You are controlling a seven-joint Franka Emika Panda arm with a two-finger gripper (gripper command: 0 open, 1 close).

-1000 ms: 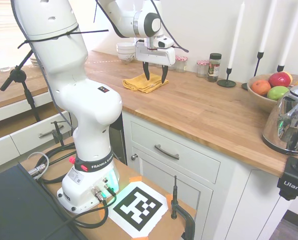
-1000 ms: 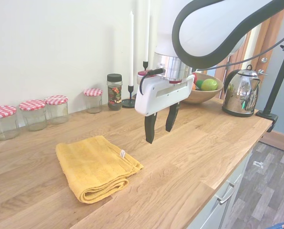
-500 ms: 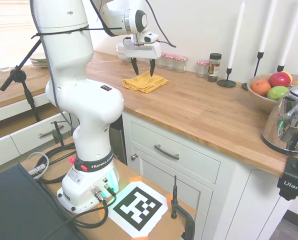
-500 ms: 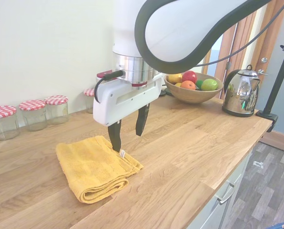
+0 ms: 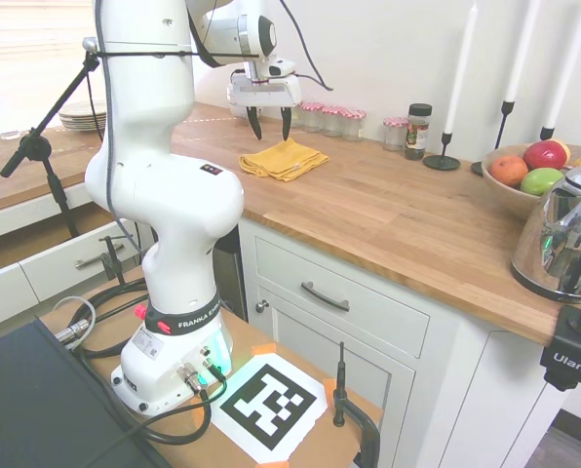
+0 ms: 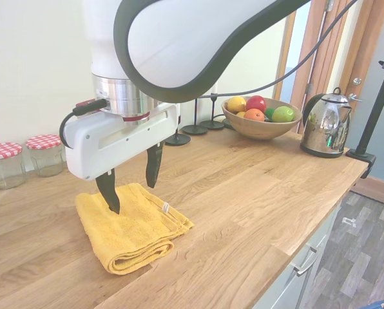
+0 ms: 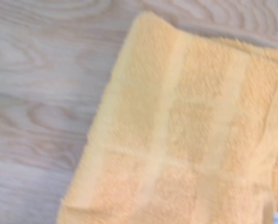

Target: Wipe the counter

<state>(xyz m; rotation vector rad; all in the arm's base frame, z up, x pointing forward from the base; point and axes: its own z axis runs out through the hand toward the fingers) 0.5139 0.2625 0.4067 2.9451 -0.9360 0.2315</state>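
The arm reaches in from the upper left of the first exterior view, its end effector [image 6: 131,182] pointing straight down, fingers spread wide and empty, above a folded yellow towel [image 6: 133,224]. The table [image 5: 398,219] runs its long axis from upper left toward the lower right.
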